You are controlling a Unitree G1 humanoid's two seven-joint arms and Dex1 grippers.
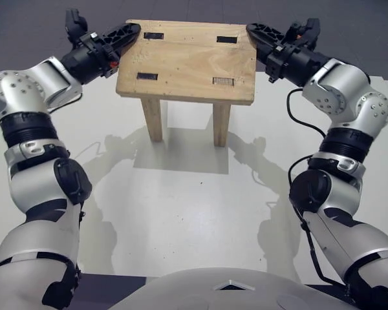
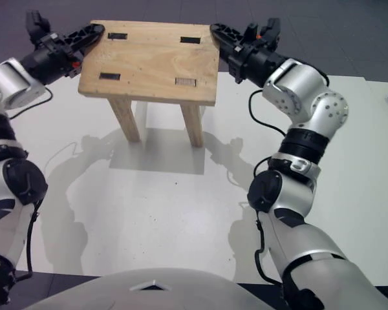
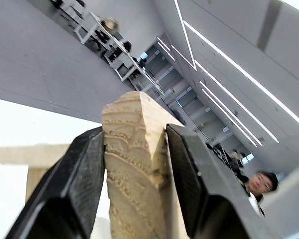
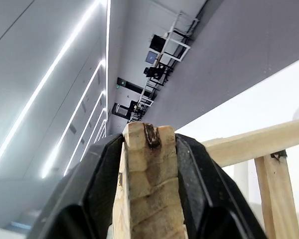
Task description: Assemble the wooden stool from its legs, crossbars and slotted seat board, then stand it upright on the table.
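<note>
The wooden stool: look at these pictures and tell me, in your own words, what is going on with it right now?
The stool looks fully assembled and stands upright on the white table, with its two front legs down on the surface. The robot holds it from both sides. The left tool is clamped on the far left corner of the seat board, and the right tool grips the far right corner. Neither has let go.

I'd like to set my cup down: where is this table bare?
The bare table in front of the stool, between the arms. Crowded: its far corners, gripped by the left fingers and right fingers.
</note>
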